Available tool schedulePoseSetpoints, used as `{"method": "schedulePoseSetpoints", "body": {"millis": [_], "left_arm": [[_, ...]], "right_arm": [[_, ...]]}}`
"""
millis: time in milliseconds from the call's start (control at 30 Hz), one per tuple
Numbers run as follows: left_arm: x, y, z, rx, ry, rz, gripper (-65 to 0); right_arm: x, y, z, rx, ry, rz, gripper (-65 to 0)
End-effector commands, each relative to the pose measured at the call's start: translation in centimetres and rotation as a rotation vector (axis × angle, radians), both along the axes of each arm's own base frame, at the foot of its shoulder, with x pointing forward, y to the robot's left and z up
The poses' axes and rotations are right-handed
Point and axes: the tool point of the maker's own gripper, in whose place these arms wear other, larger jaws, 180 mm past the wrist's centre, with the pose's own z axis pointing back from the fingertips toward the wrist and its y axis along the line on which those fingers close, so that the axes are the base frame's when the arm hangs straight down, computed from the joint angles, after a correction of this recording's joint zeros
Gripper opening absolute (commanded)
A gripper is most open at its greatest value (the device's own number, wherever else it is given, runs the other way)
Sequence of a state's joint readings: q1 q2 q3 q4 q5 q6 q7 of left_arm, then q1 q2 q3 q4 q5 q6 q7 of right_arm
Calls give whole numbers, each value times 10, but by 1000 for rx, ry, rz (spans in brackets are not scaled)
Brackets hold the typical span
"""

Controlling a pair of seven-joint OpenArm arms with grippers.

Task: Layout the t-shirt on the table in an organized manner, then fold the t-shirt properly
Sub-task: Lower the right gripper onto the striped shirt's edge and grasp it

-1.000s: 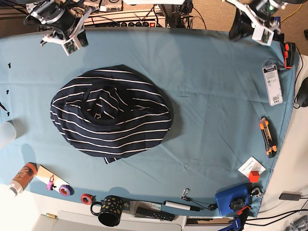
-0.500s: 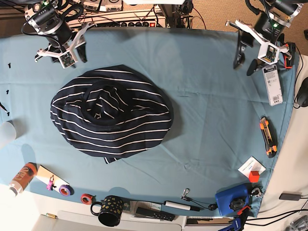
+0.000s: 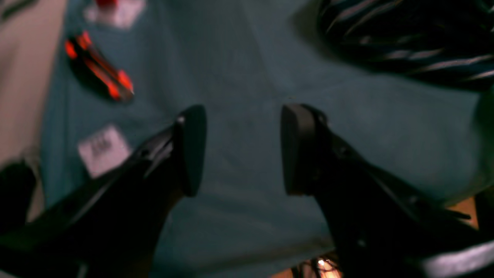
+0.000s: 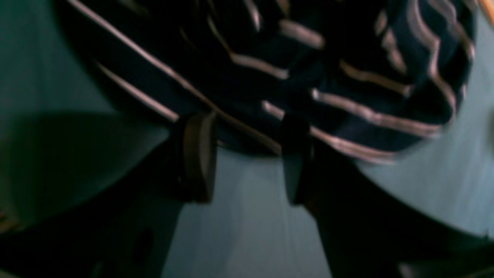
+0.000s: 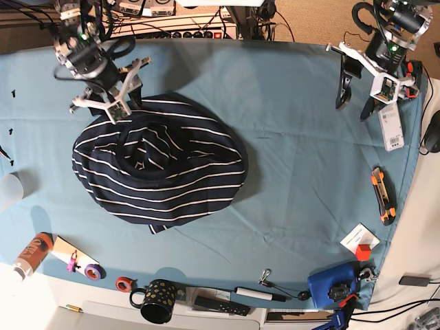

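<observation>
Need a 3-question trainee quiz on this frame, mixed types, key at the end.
1. True or false: the shirt lies flat and spread out on the table.
2. Which pincer is at the shirt's edge? A) left B) right
3. Fill in: both pincers are ____.

Key:
1. False; it sits in a bunched heap.
2. B; the right pincer is at the shirt's far edge, while the left pincer hangs over bare cloth well away from it.
3. Open, holding nothing.

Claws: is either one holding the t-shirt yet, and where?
Neither. The right claw is open at the t-shirt edge; the left claw is open over bare table.
</observation>
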State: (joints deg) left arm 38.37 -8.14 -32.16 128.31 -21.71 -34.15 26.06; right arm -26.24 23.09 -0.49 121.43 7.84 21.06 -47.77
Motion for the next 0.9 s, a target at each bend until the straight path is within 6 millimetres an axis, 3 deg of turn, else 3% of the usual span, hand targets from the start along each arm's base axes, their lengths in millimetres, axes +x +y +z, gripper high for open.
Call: {"method": "schedulePoseSetpoints", "body": {"millis": [0,167,267,500,667,867], "left_arm": [[4,0,8,-18,-38,-4,-338],[12,7,-4,-41,-30,19,-338],[20,3,-1,-51,-52,11,-338],[35,-45,-9,-64,-45,-80,-338],[38,-81,-18,-27,-28,-142,-338],[36,-108,-21,-23,-27,-181,-338]], "right_arm": [[15,1,13,3,-65,5,-378],[53,-16,24,2,-145,-92,-379],[71,-22,25,12,-160,-113,-379],[90,-23,34,20,-187,-107,-379],[92,-45,36,-70,-201,-190,-379],[91,-51,33,-91,-195,-207,-380]]}}
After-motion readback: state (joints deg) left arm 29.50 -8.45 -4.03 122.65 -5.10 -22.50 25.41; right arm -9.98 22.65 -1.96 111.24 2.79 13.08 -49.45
